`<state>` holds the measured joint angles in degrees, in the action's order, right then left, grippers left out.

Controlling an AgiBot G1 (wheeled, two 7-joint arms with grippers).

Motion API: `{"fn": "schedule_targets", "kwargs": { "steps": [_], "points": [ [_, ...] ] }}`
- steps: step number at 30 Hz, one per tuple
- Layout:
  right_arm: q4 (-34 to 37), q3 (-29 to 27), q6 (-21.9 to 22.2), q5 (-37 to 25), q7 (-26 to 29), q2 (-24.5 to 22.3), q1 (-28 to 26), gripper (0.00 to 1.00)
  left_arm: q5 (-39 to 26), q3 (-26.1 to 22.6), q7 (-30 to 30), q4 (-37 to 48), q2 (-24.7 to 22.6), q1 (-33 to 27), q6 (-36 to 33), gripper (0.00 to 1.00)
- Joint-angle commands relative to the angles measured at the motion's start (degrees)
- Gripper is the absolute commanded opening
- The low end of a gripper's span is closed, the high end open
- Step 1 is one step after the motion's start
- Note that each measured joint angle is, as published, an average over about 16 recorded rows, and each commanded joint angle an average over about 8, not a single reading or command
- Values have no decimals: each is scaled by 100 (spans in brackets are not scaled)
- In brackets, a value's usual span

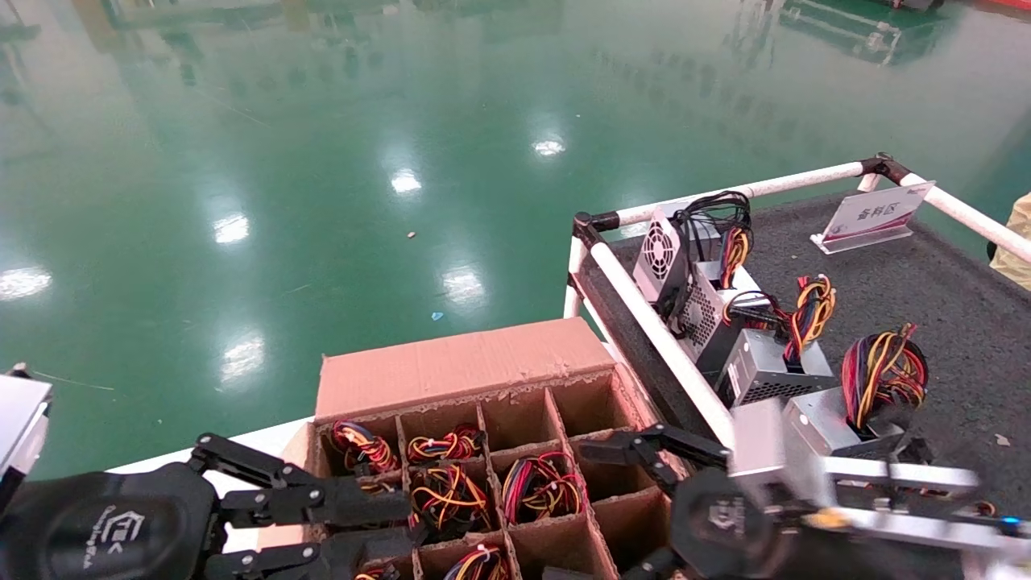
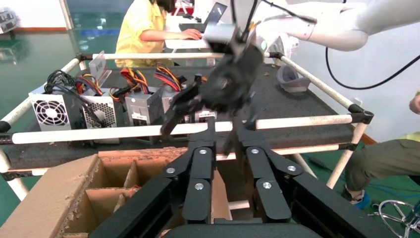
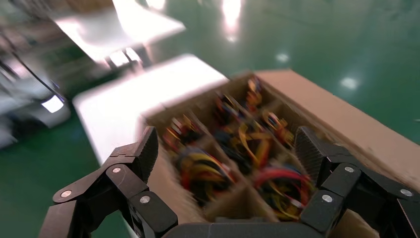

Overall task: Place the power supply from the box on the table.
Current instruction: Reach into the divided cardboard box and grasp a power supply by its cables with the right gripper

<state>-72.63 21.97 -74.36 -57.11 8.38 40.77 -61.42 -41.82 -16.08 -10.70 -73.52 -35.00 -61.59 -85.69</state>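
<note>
The brown box (image 1: 451, 366) with divider cells sits below me. Power supplies stand in its cells with only their red, yellow and black wire bundles showing, one bundle (image 1: 540, 483) near the right side. My right gripper (image 1: 576, 515) hangs wide open over those cells, holding nothing; its wrist view shows wire bundles (image 3: 198, 168) between its fingers (image 3: 148, 148). My left gripper (image 1: 403, 528) hovers open and empty over the box's left cells, its fingers (image 2: 210, 129) pointing toward the table (image 1: 926, 274). The dark grey table stands to the right.
Several silver units (image 1: 765, 370) with wire bundles line the table's near side behind a white pipe rail (image 1: 660, 338). A small white sign (image 1: 874, 213) stands at the back. A person in yellow (image 2: 143, 25) sits beyond the table. Green floor lies ahead.
</note>
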Motion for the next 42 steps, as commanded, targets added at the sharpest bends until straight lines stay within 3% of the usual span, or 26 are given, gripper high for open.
{"fn": "schedule_targets", "kwargs": {
  "steps": [1,10,24,42],
  "points": [
    [-7,98,237,-314,-53,111,-13,100,1,-1,1,0,0,0,0,100],
    [708,257,576,-1021,-1522,833,-287,100,3,-5,3,1,2,-2,1,100],
    [2492,295,107,-1332,-4144,1464,-971,100,7,-11,6,1,4,-3,4,100],
    [4341,493,-197,-1734,-6413,2225,-1920,100,13,-19,9,1,7,-5,7,100]
  ]
}}
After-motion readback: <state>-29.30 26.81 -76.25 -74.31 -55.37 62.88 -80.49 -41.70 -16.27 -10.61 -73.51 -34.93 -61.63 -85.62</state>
